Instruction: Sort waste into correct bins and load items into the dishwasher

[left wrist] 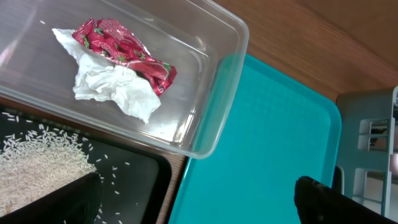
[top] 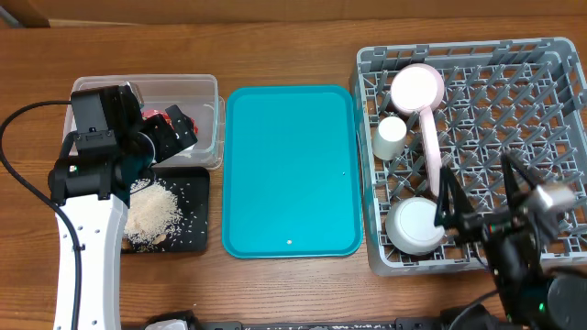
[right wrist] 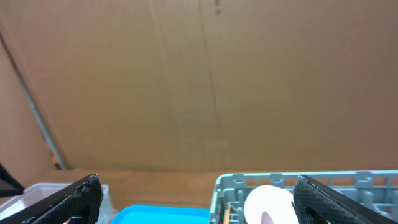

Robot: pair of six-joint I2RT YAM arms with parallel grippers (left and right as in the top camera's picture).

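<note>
I counted one round-headed pale pink utensil (top: 417,89), one small white cup (top: 389,137), one white bowl (top: 415,225), one crumpled red shiny wrapper (left wrist: 124,53) and one crumpled white paper napkin (left wrist: 115,90).

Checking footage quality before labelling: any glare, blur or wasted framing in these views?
Overhead: sharp, evenly lit, only soft shadows around the dish rack. Left wrist: glare patches on the clear tub, near fingers blurred. Right wrist: mostly plain brown backdrop, rack barely in frame.

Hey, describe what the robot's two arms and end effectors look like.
The left arm has a white rounded lower link and boxy black upper parts, with a black cable looping beside it. The right arm looks black, with a silvery block near its wrist. Both the left end effector and right end effector have black fingers.
</note>
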